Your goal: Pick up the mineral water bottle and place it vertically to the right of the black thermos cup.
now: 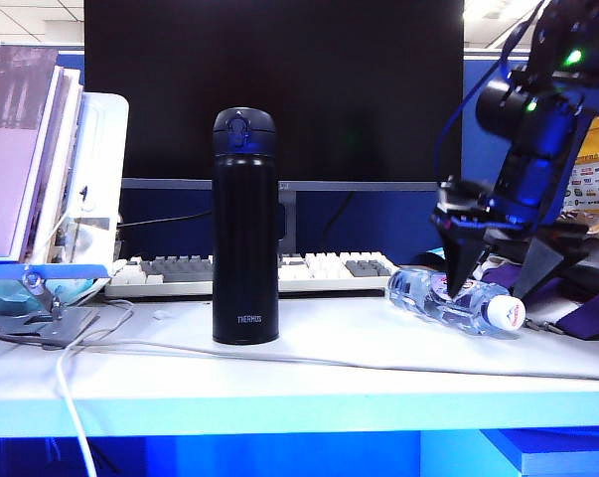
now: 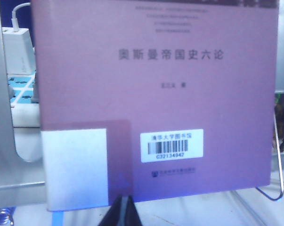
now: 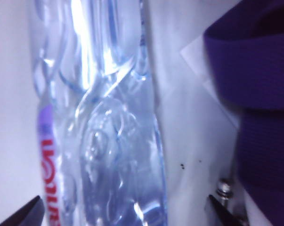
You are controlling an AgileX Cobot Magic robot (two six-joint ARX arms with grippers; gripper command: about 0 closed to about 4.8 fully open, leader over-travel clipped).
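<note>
The mineral water bottle [image 1: 448, 296] lies on its side on the white table at the right, its white cap [image 1: 505, 313] pointing right. In the right wrist view the clear bottle [image 3: 109, 117] fills the middle, with red lettering on its label. My right gripper [image 1: 500, 283] hangs open just over the bottle with a finger on each side; its dark fingertips [image 3: 26, 213] stand apart from the plastic. The black thermos cup [image 1: 244, 229] stands upright at the table's centre, left of the bottle. My left gripper [image 2: 125, 213] is shut and empty, facing a purple book.
A keyboard [image 1: 259, 270] and a dark monitor [image 1: 274, 89] stand behind the thermos. Books [image 1: 31, 149] lean at the far left. A white cable [image 1: 279, 353] runs across the table front. A purple strap [image 3: 259, 94] lies beside the bottle. The purple book [image 2: 156, 94] rests in a metal bookend [image 2: 0, 141].
</note>
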